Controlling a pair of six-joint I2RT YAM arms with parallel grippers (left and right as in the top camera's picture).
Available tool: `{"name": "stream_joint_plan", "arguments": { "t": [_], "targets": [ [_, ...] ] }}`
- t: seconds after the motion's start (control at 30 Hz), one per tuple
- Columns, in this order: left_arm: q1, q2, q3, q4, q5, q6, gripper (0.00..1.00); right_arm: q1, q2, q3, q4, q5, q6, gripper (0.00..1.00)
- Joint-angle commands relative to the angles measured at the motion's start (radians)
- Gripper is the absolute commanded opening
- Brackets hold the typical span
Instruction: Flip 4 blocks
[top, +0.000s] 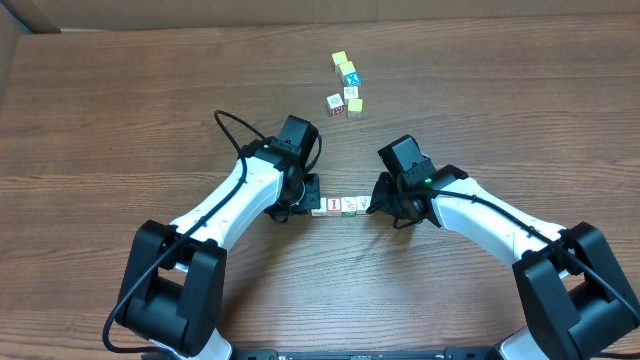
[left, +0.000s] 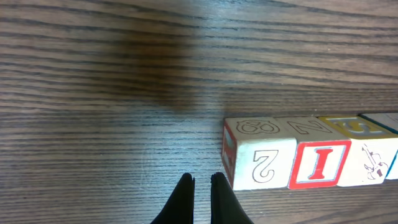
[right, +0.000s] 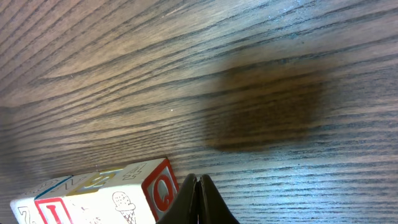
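Four blocks lie in a tight row on the wooden table between my two grippers. In the left wrist view the nearest block shows a "2", then comes a red-framed "I" and a violin picture. My left gripper is shut and empty, just left of the row's end. In the right wrist view the end block shows an ice cream and a red-framed O face. My right gripper is shut and empty, right beside that O face.
A loose cluster of several other cubes, some yellow-topped and one blue, sits at the far middle of the table. A black cable loops above the left arm.
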Motion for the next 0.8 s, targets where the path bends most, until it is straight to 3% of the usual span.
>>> {"name": "stream_joint_plan", "arguments": {
  "t": [0.0,0.77],
  "targets": [
    [-0.003,-0.02,-0.011,0.002,-0.027,-0.024,0.04,-0.001,0.0,-0.003,0.006,0.01,0.001,0.04],
    [-0.008,0.039,-0.011,0.021,-0.029,-0.024,0.04,-0.001,0.002,-0.004,0.006,0.007,0.001,0.04]
  ]
}}
